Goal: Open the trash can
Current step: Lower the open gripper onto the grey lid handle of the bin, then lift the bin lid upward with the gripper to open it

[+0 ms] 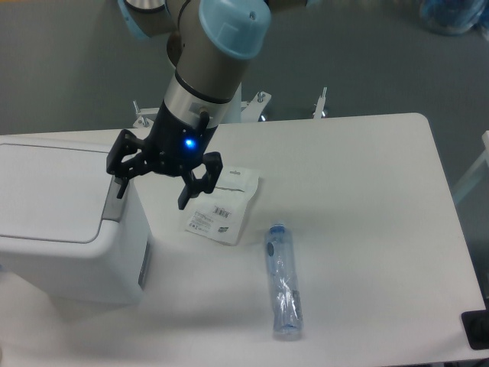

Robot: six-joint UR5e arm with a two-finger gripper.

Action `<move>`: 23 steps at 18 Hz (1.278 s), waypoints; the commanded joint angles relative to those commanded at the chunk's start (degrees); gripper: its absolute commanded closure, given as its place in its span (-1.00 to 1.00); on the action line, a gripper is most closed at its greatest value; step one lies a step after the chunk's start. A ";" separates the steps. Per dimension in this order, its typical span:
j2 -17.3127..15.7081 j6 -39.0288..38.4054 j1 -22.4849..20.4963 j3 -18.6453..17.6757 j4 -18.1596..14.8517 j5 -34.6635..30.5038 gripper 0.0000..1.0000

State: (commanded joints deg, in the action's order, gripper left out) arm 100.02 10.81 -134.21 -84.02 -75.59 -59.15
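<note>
The trash can (53,229) is a large white boxy bin at the left of the table, its flat lid down. A grey push tab (114,202) runs along the lid's right edge. My gripper (151,191) hangs just right of that edge, open, with nothing between its fingers. The left fingertip (120,186) is over the top end of the grey tab; whether it touches cannot be told. The right fingertip (183,200) is over the table.
A white plastic packet with a barcode label (221,205) lies just right of the gripper. A crushed clear plastic bottle (282,281) lies lengthwise further right and nearer the front. A dark object (477,329) sits at the table's front right corner.
</note>
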 joint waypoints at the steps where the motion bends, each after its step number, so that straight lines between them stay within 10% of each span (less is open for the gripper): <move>1: 0.00 0.00 0.00 -0.09 0.09 0.00 -1.00; 23: 1.05 0.26 1.14 -2.02 1.14 -1.40 -1.00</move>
State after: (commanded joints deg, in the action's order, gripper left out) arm 101.07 11.07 -133.07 -86.05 -74.44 -60.55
